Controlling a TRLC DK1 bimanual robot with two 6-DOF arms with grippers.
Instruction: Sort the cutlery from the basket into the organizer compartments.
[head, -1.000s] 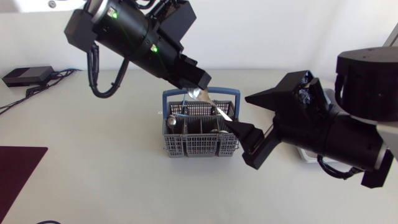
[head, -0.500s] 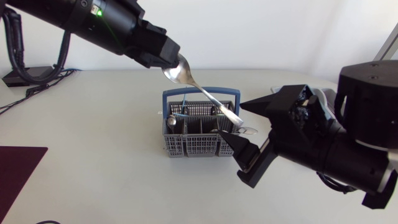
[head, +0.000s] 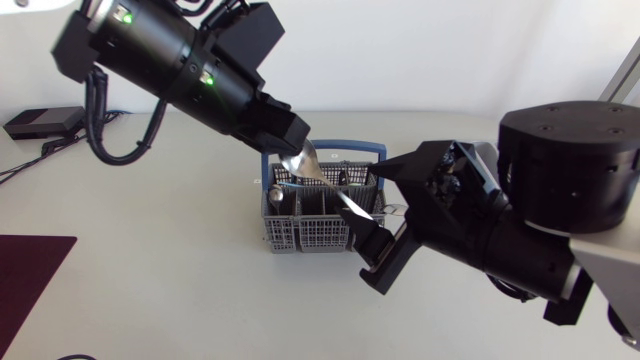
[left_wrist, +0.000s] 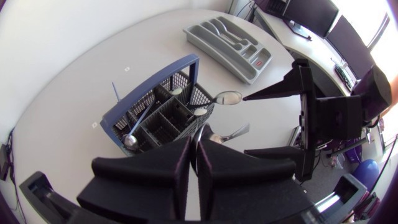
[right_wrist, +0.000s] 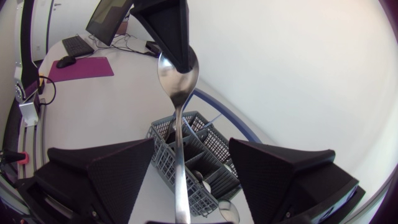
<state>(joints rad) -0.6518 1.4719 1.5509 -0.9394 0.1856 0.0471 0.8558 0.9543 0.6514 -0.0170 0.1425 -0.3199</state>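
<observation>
My left gripper (head: 297, 140) hangs above the grey basket (head: 300, 232) with its blue handle, shut on the bowl of a metal spoon (head: 305, 163). The spoon's handle slants down to the right, over the basket, into the gap of my right gripper (head: 375, 200). In the right wrist view the spoon (right_wrist: 178, 84) runs lengthwise between the wide open fingers (right_wrist: 99, 168) without touching either. From the left wrist view, the left gripper (left_wrist: 193, 155) is pressed together, the spoon's handle end (left_wrist: 235, 132) points at the right arm, and the grey organizer (left_wrist: 205, 43) lies beyond the basket (left_wrist: 134, 102).
More cutlery stands in the basket, including a spoon (left_wrist: 227, 98) and a round-headed piece (head: 275, 195). A black box with cables (head: 40, 122) sits at the back left. A dark mat (head: 30, 270) lies at the table's left edge.
My left arm swung the spoon up and to the left, then back down over the basket. My right gripper moved left, so the handle now lies between its fingers.
</observation>
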